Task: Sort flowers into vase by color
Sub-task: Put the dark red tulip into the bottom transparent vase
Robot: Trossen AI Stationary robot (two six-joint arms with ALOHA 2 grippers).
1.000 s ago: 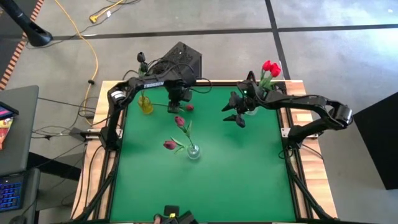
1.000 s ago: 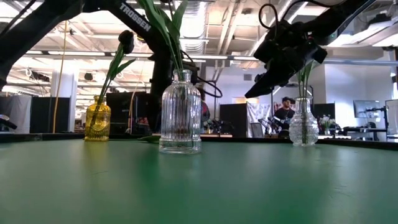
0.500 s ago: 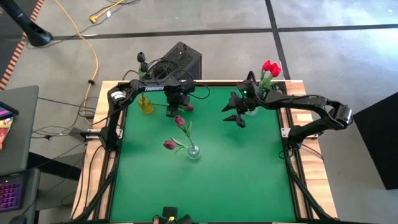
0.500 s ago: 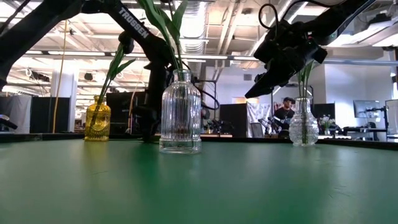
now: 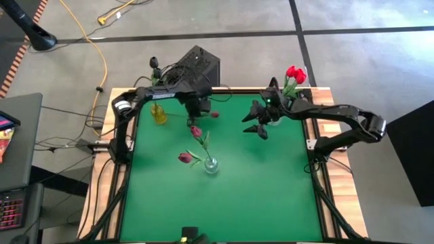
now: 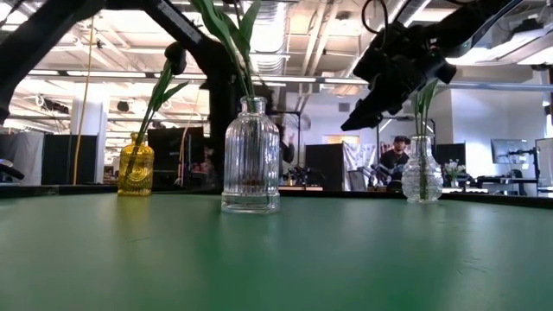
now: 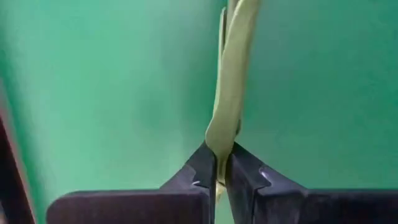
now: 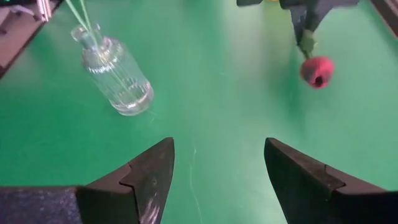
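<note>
Green table [image 5: 258,183], far side: your left gripper [image 5: 195,108] pinches a crimson tulip [image 5: 214,114] by its stem, head pointing right, middle clear vase [image 5: 211,165] just nearer; right gripper [image 5: 256,127] waits spread.

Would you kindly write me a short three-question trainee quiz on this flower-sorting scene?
1. True or false: the left gripper has its fingers shut on a green flower stem.
2. Which vase holds the bright red tulips? A) yellow vase B) clear vase at the table's far right C) ribbed clear vase in the middle
3. Fill in: the right gripper hangs above the green table with its fingers ____.

Key: 1 true; 2 B; 3 open.
</note>
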